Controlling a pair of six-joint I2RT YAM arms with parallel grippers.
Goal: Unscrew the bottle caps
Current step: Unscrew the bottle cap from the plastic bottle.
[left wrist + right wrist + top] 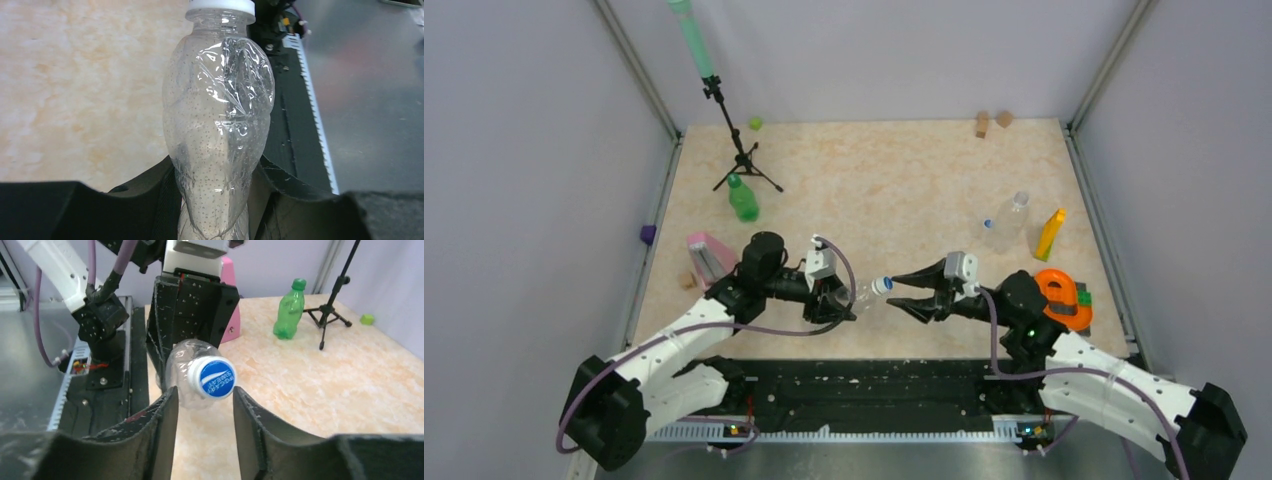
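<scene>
While the left gripper clamped the crumpled clear plastic bottle, empty save droplets, sideways over the near table edge, its round blue-topped plastic cap sat between the parted, seemingly untouching fingers of the right gripper.

Clear crumpled bottle held level in mid-air, blue cap on, capped green bottle upright far left, second clear bottle far right.

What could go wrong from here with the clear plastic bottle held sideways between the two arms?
The clear crumpled plastic bottle is creased where the left gripper clamps it; twisting force might buckle it further or spin it in the grip. The blue round screw cap sits just at the fingertips of the open right gripper, so a shallow bite may slip off.
</scene>
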